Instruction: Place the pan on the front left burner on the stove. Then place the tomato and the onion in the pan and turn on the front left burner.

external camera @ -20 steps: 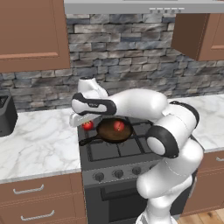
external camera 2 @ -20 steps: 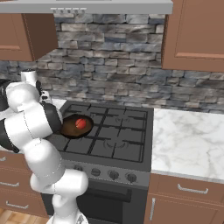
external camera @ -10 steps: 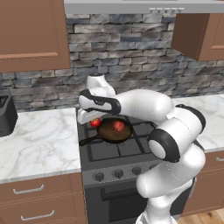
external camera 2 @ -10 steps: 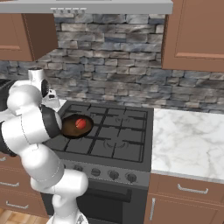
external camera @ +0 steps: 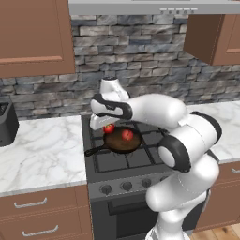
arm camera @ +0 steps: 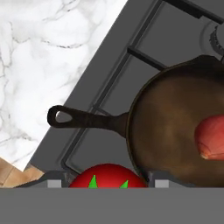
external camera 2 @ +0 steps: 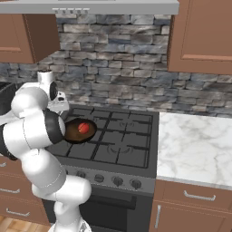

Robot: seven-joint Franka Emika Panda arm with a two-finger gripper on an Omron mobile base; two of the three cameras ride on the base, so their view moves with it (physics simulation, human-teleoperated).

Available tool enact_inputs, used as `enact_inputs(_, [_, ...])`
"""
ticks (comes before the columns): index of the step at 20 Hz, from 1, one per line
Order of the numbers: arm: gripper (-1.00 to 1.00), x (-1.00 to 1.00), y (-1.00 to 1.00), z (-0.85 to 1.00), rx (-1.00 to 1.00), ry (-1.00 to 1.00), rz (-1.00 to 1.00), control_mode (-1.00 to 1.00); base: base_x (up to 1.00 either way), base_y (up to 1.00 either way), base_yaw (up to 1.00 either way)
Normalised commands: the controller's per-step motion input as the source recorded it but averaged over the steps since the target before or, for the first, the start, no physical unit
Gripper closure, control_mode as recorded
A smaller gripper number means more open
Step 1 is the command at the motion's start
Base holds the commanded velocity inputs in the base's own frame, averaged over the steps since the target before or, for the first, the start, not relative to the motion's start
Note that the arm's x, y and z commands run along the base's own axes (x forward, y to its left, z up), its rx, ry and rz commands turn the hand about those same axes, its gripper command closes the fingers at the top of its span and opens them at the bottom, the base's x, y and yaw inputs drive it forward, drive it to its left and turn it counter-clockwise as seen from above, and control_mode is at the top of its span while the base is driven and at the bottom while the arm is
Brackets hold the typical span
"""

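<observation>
Between the tips of the pincer sits one tomato, glossy bright red with a green stem cap, clasped and held above the stove; below and just beside it lies one pan, round, dark, brownish inside, its long thin black handle reaching away toward the marble counter; it rests on the back left burner; inside the pan lies one onion, a dull orange-red ball without green, on the side away from the pincer; from the left base view the tomato hangs at the pan's rim, near the onion.
</observation>
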Motion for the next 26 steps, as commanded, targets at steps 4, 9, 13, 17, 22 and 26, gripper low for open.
enact_inputs(4, [1.00, 0.28, -0.19, 0.00, 0.00, 0.00, -0.01, -1.00, 0.00, 0.00, 0.00])
enact_inputs(9, [1.00, 0.25, -0.17, 0.00, -0.01, 0.00, -0.01, -1.00, 0.00, 0.00, 0.00])
enact_inputs(13, [1.00, 0.22, -0.18, 0.00, -0.01, 0.00, -0.01, -1.00, 0.00, 0.00, 0.00])
enact_inputs(17, [1.00, 0.18, -0.16, -0.04, 0.00, 0.00, -0.01, -1.00, 0.00, 0.00, 0.00])
enact_inputs(22, [1.00, 0.08, -0.10, -0.18, 0.00, 0.00, -0.01, -1.00, 0.00, 0.00, 0.00])
enact_inputs(26, [1.00, 0.01, -0.05, -0.30, 0.00, 0.00, 0.00, -1.00, 0.00, 0.00, 0.00])
